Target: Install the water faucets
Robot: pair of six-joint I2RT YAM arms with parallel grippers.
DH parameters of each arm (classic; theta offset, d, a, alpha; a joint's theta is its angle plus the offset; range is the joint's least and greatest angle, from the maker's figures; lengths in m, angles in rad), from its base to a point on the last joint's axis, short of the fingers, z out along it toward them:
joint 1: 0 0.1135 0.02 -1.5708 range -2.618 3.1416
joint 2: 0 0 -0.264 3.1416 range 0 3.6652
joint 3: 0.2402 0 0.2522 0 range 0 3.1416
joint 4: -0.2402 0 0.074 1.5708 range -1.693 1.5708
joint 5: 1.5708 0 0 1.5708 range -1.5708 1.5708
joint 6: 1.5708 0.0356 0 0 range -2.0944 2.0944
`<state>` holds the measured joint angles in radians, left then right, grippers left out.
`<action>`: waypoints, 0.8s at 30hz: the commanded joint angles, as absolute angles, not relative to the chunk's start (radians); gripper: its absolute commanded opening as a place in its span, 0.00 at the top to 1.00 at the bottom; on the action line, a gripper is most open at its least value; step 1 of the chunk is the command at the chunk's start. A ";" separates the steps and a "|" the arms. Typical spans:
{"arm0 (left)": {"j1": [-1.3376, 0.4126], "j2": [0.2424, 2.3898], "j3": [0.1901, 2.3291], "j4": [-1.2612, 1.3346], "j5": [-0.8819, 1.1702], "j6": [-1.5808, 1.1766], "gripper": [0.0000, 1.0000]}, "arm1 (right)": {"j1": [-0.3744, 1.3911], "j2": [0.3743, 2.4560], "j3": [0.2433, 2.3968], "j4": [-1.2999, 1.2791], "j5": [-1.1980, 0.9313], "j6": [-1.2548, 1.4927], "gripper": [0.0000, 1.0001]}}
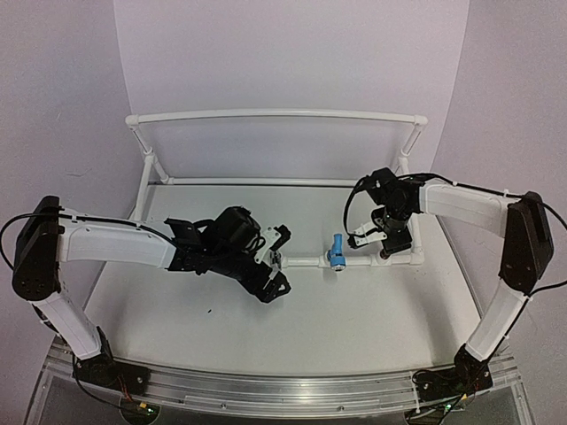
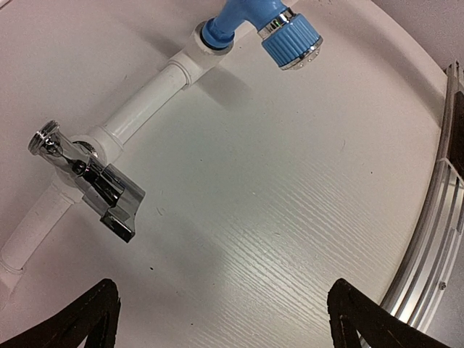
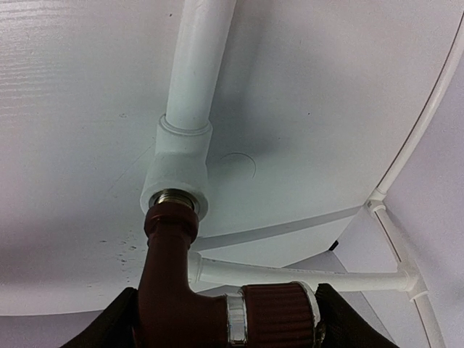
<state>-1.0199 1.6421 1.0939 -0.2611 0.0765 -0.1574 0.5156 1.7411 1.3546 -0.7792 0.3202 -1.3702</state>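
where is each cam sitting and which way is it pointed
Top external: above and behind the arm bases, facing down on the table and white pipe frame; left arm and right arm visible.
Left wrist: on the left arm, facing down at the grey metal faucet and blue faucet; open left jaws at bottom.
Right wrist: on the right arm, facing the red-brown faucet gripped in the right jaws.
Shared: top and left wrist both show the blue faucet.

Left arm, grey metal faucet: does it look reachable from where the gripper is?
Probably yes. The left gripper is open, the grey metal faucet lies just ahead, and only bare table lies between. The blue faucet and the right gripper, on the dark red-brown faucet, sit further along the pipe.
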 commanded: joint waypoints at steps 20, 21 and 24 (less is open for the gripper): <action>-1.014 1.646 1.160 -0.256 0.074 -0.167 0.00 | 0.474 1.828 1.439 -0.826 0.233 -0.718 1.00; -1.014 1.647 1.161 -0.256 0.074 -0.167 0.00 | 0.474 1.834 1.445 -0.836 0.229 -0.692 1.00; -1.014 1.648 1.163 -0.256 0.074 -0.169 0.00 | 0.474 1.844 1.452 -0.865 0.214 -0.618 1.00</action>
